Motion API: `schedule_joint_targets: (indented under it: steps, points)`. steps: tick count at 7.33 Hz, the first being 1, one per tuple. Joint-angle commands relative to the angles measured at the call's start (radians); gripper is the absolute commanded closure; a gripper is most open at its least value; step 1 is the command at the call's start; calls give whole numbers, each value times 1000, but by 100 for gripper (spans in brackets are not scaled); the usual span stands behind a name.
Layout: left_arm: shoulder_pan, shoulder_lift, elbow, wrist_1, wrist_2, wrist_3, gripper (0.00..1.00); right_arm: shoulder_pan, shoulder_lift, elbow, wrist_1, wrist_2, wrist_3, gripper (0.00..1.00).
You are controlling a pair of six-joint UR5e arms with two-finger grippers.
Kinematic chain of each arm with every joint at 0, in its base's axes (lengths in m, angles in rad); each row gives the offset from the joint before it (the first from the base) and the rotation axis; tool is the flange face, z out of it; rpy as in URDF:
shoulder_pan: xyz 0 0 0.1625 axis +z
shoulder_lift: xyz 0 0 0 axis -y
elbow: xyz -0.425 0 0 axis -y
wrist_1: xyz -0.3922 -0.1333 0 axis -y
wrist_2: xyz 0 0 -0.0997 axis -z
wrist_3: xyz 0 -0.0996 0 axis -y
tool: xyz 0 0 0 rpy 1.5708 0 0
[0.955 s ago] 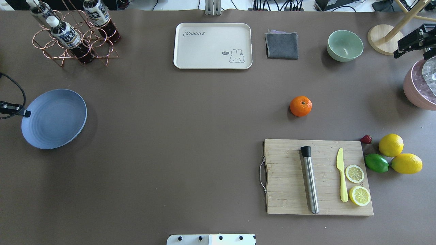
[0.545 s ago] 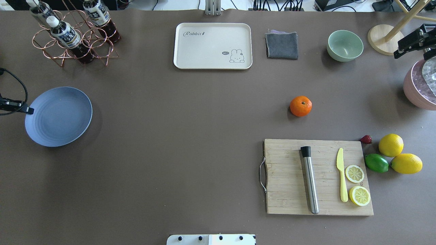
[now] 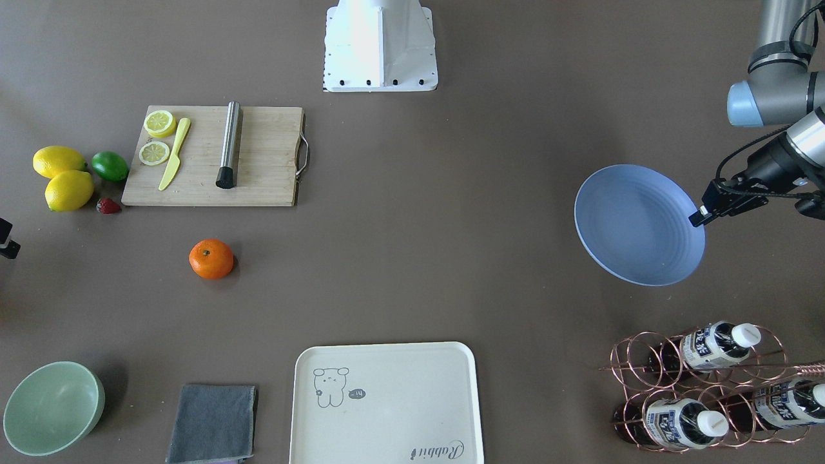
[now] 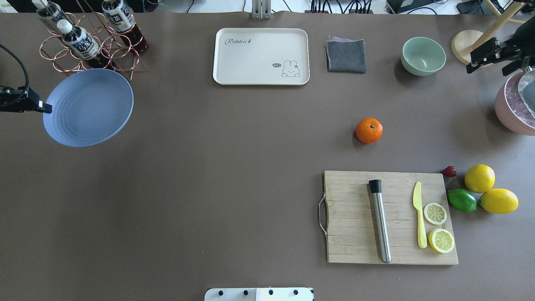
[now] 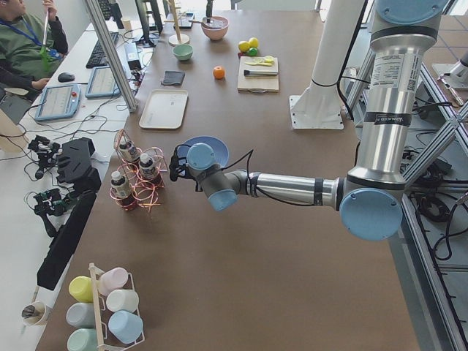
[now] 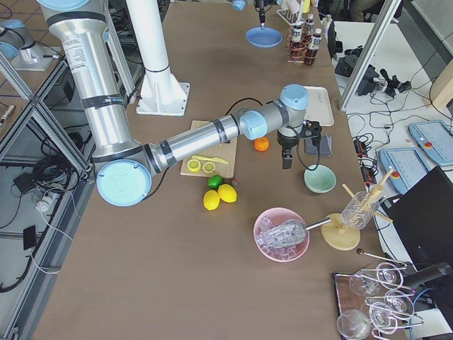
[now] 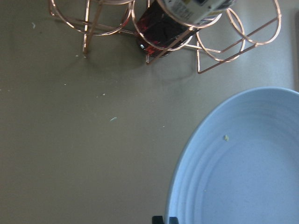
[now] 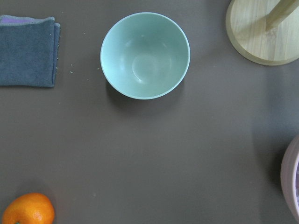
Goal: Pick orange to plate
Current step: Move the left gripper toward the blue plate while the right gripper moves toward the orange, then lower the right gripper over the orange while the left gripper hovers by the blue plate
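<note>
The orange [image 4: 369, 130] sits alone on the brown table right of centre, and shows at the lower left corner of the right wrist view [image 8: 28, 210]. The pale blue plate [image 4: 88, 107] hangs tilted above the table on the left, close to the bottle rack. My left gripper [image 4: 45, 109] is shut on the plate's rim [image 3: 696, 218]; the left wrist view shows the plate [image 7: 243, 163] filling its lower right. My right gripper [image 4: 471, 68] hovers at the far right near the mint bowl, well away from the orange. Its fingers are wide open.
A copper rack of bottles [image 4: 92, 42] stands just behind the plate. At the back lie a cream tray [image 4: 261, 56], a grey cloth [image 4: 345, 55] and a mint bowl [image 4: 423, 55]. A cutting board [image 4: 355, 234], lemons [image 4: 479, 178], a lime [image 4: 462, 200] and a pink bowl [image 4: 516, 110] fill the right.
The left gripper has raised the plate and carried it toward the far side and the bottle rack. The right gripper has shifted inward over the table. The orange has stayed put.
</note>
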Motion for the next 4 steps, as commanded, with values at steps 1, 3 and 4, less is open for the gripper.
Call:
schedule_joint_targets:
  steps: [1,3,4]
  points:
    - [150,-13,-117,46,139,-172,100,-75,55,-3,1,-45,113,0]
    - [324,-71,-296,283,334,-261,100,-115,69,0,29,-67,136,0]
    - [396,-139,-312,354,411,-326,100,-149,76,5,46,-81,202,0]
